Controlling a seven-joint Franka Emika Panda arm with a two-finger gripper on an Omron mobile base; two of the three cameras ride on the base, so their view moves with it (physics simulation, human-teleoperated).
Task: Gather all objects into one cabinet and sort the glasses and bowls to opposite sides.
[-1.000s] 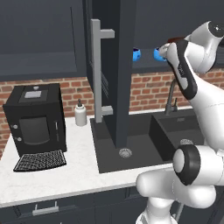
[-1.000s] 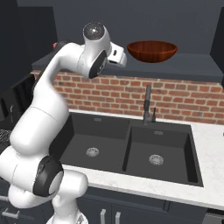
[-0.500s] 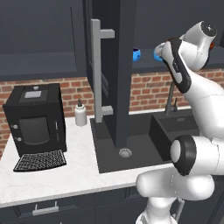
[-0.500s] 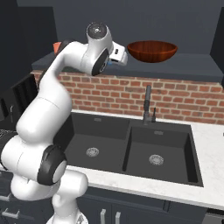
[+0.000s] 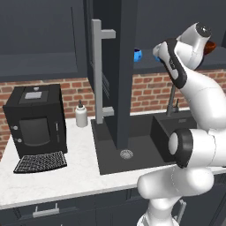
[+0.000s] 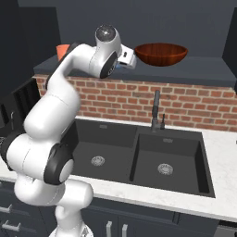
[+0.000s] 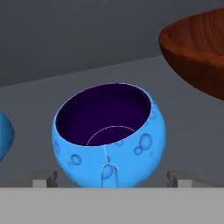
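Note:
On the cabinet shelf (image 7: 48, 87) a small bright-blue bowl (image 7: 109, 135) with a dark inside sits upright. My gripper (image 7: 111, 179) is open around it, one fingertip (image 7: 43, 180) on each side, neither touching. A second blue bowl (image 7: 3, 135) lies just to its left, also seen near the door edge (image 5: 137, 54). The wide reddish-brown bowl (image 6: 161, 53) rests on the same shelf to the right. The orange cup (image 6: 61, 50) stands at the shelf's left end, partly behind my arm. The gripper (image 6: 127, 58) is raised to shelf height.
The dark cabinet door (image 5: 112, 88) with its long grey bar handle (image 5: 99, 75) stands open over the counter. Below are a double black sink (image 6: 139, 157) with a faucet (image 6: 157, 111), a white soap bottle (image 5: 81, 114) and a black coffee machine (image 5: 35, 119).
The upper arm has shifted slightly; the hand stays at the shelf by the blue bowl. The bowls and the cup have not moved.

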